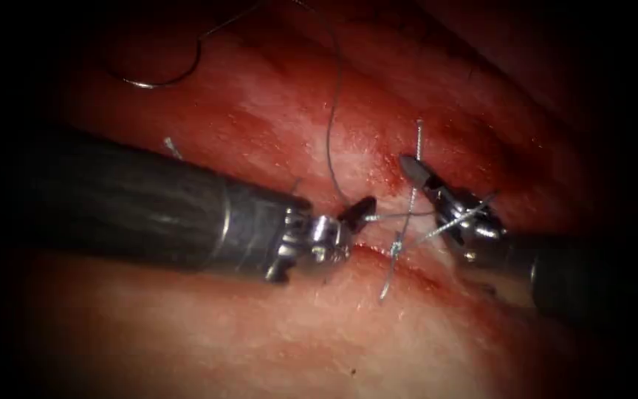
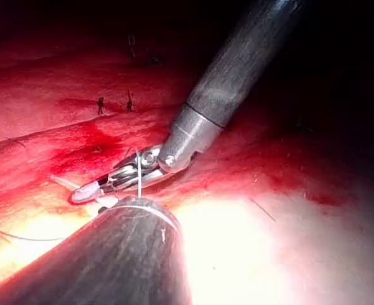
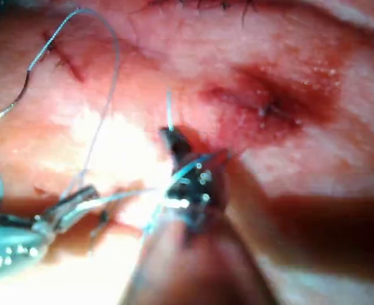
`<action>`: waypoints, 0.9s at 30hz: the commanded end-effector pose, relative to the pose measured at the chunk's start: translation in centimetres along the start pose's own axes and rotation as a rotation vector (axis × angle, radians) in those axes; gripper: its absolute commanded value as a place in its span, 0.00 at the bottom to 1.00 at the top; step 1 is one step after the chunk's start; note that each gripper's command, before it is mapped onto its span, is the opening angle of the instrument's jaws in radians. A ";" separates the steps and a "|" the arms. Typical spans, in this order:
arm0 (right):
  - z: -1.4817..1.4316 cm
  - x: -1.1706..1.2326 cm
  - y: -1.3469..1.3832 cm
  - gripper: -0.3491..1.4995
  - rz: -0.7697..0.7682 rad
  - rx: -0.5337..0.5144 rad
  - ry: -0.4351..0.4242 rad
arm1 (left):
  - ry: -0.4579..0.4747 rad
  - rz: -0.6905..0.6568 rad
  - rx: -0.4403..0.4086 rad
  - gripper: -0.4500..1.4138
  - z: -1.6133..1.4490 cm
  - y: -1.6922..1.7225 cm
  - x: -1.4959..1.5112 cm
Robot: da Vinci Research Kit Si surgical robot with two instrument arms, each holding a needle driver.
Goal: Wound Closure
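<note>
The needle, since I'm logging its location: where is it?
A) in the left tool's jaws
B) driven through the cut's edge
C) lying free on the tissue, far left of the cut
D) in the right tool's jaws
C: the needle lies on the tissue, away from both tools.

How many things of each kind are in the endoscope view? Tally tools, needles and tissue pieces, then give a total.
Tools: 2, the left tool and the right tool, each holding thread.
Needles: 1, the needle lying free on the tissue.
Tissue pieces: 1, the tissue.
Total: 4
</note>
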 end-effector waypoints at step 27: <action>-0.57 -0.24 -0.42 0.00 -0.418 0.113 0.058 | -0.096 -0.023 -0.061 0.00 1.22 -0.77 -0.59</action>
